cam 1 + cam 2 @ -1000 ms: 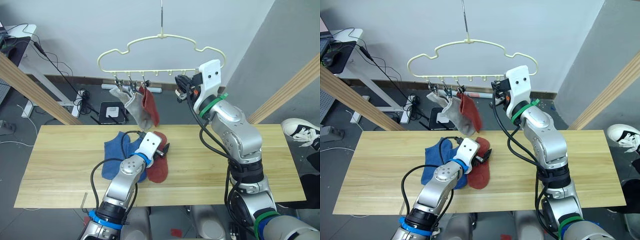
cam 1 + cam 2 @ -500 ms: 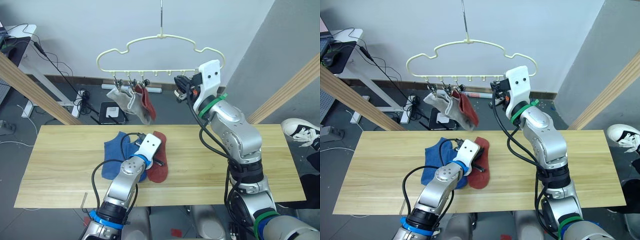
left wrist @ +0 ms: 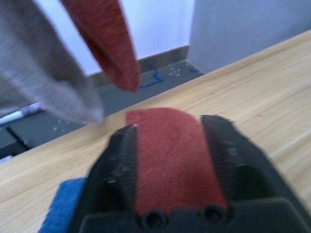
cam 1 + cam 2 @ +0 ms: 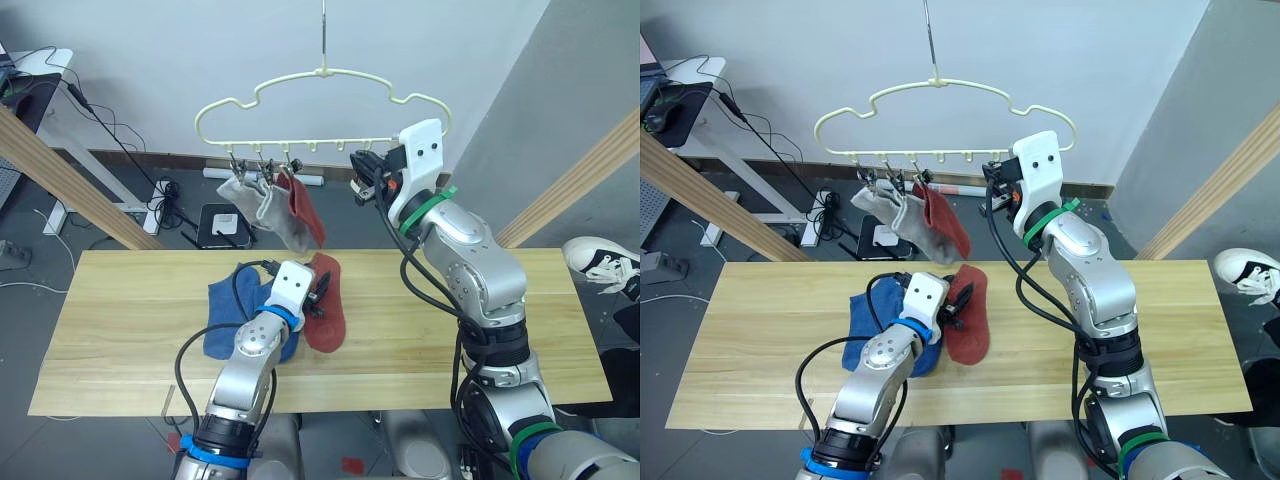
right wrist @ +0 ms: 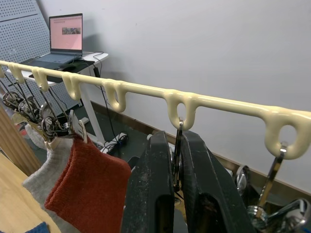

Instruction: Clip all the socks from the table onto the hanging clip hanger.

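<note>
Three socks are already hanging from the clip hanger point(image 4: 322, 75): two grey, one red. Below it, a red sock point(image 4: 327, 313) is between the left gripper point(image 4: 318, 297) fingers over the table point(image 4: 480, 310). A hanger clip point(image 5: 178, 160) is being pinched by the right gripper point(image 5: 178, 182). The cuff is best brought up taut to that clip.

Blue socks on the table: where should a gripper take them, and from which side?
Probably the bunched edge of the blue socks on the robot's left, coming from above. The left gripper, open around the red sock, covers their other side, and they lie flat on the table, leaving only raised folds to pinch.
</note>
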You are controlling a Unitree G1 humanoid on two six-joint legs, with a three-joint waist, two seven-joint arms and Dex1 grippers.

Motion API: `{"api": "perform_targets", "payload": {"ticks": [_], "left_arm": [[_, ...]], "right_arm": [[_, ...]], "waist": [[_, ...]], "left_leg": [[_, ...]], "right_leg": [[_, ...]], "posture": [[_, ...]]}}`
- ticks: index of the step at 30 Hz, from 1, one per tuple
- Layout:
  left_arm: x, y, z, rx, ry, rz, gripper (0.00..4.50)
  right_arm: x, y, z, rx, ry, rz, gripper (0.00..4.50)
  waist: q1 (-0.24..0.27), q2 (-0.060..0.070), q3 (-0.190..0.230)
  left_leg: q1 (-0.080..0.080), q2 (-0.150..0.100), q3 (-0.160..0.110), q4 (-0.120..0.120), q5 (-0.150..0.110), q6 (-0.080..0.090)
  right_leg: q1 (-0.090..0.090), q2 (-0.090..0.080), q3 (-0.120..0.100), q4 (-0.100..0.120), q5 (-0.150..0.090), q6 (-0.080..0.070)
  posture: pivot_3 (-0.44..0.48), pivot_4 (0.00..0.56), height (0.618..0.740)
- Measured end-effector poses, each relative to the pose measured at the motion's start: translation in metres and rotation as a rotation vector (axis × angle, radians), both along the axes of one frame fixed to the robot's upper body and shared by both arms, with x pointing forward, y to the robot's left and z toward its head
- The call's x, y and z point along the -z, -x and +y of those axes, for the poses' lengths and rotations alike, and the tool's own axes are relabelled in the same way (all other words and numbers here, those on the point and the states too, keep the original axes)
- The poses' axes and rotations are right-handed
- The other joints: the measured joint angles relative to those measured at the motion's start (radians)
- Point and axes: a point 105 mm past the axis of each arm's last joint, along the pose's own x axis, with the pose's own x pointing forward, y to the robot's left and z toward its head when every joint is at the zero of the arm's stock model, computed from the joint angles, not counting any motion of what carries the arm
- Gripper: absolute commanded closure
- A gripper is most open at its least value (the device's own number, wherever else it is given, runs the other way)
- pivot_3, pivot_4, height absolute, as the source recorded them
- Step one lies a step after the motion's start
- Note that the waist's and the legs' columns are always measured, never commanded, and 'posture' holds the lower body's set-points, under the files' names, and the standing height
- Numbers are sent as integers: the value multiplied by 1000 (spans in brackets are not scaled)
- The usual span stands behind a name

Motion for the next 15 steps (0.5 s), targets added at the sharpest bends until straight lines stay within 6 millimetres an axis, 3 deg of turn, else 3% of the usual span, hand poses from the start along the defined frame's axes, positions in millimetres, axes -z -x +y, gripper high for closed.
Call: {"api": "perform_targets", "payload": {"ticks": [4,15], "left_arm": [[3,-4,-4,16,-1,20,22],[15,-23,-11,23,-87,106,22]], "right_arm": [[0,0,0,0,1,-1,4500],[0,1,1,-3,3,-2,4500]], "waist": [[0,0,0],[-1,0,0]], "left_leg": [[0,0,0,0,0,0],[0,0,0,0,0,0]], "right_leg": [[0,0,0,0,0,0],[0,0,0,0,0,0]], "posture": [[-116,336,740],[-117,336,740]]}}
